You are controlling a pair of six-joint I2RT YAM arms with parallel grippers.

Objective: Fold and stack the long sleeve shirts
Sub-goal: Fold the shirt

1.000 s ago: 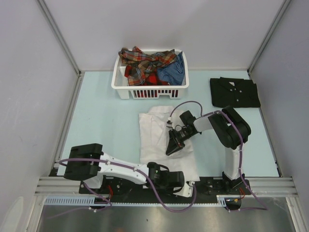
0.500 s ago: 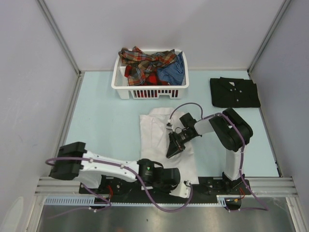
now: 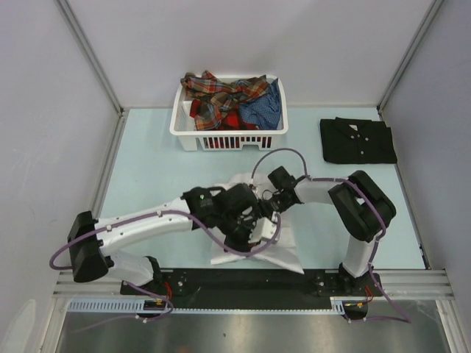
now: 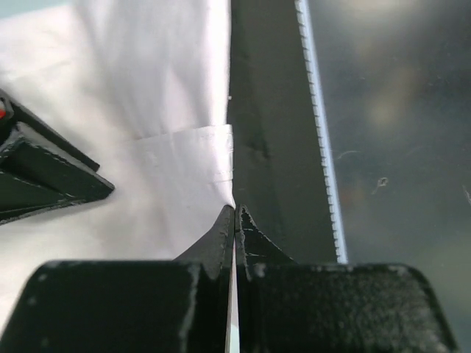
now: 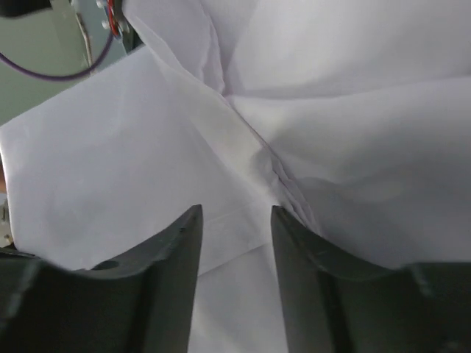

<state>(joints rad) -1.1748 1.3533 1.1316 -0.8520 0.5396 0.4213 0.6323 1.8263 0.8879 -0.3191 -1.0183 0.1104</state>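
At centre, left jaws pinch white shirt (image 4: 147, 88).

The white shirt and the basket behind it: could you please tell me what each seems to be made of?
White shirt: apparently thin woven cloth, matte; it creases and folds softly. The fibre cannot be told.
Basket: seemingly moulded white plastic, smooth, with rigid even slats and a firm rim.

Ahead of me 1 white slatted basket (image 3: 193, 140) sits at the far middle of the pale blue table (image 3: 147, 176), grey walls (image 3: 243, 37) on 3 sides, a black rail (image 3: 324, 282) along its near edge.
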